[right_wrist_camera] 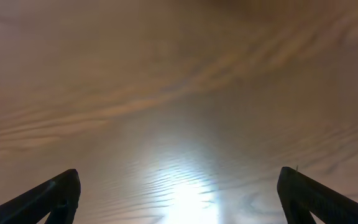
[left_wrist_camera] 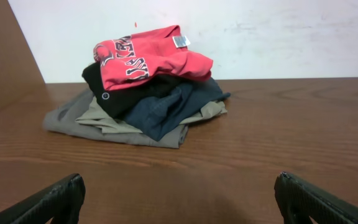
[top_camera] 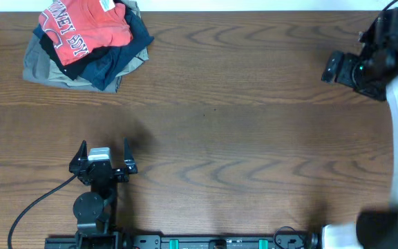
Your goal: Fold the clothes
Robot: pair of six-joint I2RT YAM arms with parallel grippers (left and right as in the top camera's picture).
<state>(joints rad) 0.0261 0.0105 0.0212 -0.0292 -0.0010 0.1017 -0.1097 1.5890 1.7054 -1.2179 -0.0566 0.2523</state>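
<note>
T-shirt (top_camera: 81, 28) tops the pile (top_camera: 109, 66) at the table's (top_camera: 240, 138) far left corner, free to lift; left gripper (top_camera: 103, 146) faces it, right gripper (right_wrist_camera: 179, 199) waits apart, both jaws wide, empty

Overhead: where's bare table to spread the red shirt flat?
The table is bare across its whole middle, between the left gripper and the right gripper. Crowded only at the far-left corner, where the red T-shirt tops the pile of folded garments.
</note>
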